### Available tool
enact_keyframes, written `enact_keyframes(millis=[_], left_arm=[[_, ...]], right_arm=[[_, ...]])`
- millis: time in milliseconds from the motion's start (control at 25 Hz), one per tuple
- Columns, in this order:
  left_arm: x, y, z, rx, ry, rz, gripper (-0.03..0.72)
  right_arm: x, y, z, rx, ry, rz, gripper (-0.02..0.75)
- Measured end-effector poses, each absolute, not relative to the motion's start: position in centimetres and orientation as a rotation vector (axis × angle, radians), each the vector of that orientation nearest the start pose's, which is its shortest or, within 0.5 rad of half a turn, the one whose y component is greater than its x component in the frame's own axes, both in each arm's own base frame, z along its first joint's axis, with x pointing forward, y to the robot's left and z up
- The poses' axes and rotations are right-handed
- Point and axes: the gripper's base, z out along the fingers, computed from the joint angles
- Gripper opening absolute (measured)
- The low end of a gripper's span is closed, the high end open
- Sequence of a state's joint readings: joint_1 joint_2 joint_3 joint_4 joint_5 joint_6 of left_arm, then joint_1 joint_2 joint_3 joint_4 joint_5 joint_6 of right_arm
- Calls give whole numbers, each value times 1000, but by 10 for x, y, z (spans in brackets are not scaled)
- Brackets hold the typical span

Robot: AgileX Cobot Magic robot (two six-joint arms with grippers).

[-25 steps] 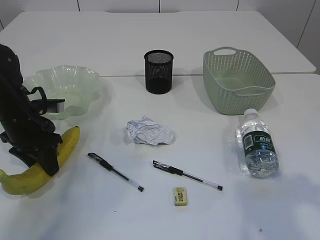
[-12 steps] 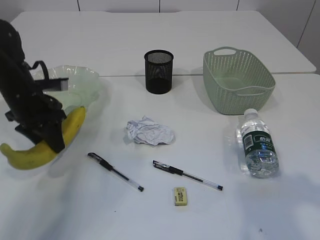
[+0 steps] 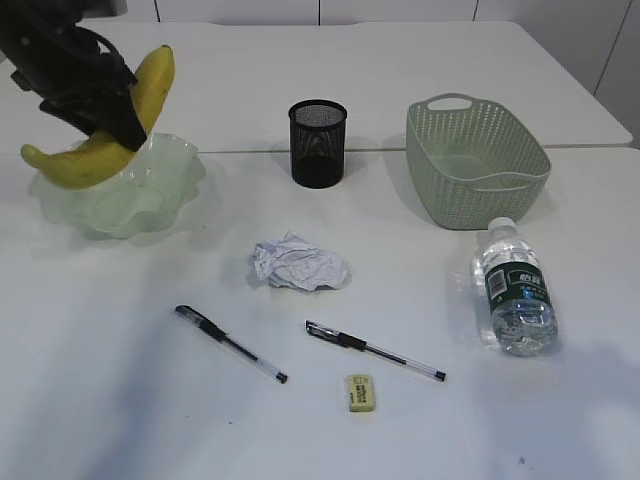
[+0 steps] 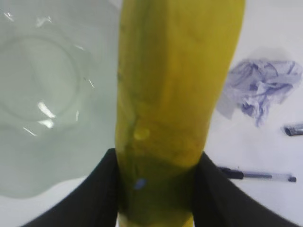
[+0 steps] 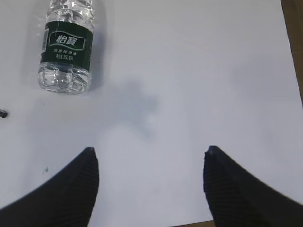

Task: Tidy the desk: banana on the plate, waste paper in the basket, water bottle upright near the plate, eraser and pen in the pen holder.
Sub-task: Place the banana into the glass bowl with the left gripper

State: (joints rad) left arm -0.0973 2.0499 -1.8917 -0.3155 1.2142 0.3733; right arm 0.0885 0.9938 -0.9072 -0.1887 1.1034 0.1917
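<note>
The exterior view shows the left gripper (image 3: 105, 115) clamped around the banana (image 3: 95, 140) above the plate (image 3: 125, 190), while only the right wrist view shows the right gripper (image 5: 150, 163), jaws spread, near the lying water bottle (image 5: 66, 45).

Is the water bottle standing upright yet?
No, in the exterior view the water bottle lies on its side on the desk, cap pointing toward the basket.
</note>
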Motion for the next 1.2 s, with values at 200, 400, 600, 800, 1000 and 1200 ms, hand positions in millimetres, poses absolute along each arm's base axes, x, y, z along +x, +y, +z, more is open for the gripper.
enact_keyframes(millis=[200,400,600,800,1000,1200], left_arm=[[453,-65,291,514,2573,-258,265],[469,-60,296,481,2419,-125,265],[483,-57,287,466,2342,-63,264],[495,-51,265,494,2335,29,263],[506,-38,226,477,2421,34,263],[511,-28,197,460,2487,29,263]], right_arm=[[172,0,324,75,2637,-159,514],[172,0,324,75,2636,-159,514],[172,0,324,72,2635,-159,514],[172,0,324,72,2634,-159,514],[172,0,324,71,2633,-160,514],[172,0,324,71,2633,-160,514]])
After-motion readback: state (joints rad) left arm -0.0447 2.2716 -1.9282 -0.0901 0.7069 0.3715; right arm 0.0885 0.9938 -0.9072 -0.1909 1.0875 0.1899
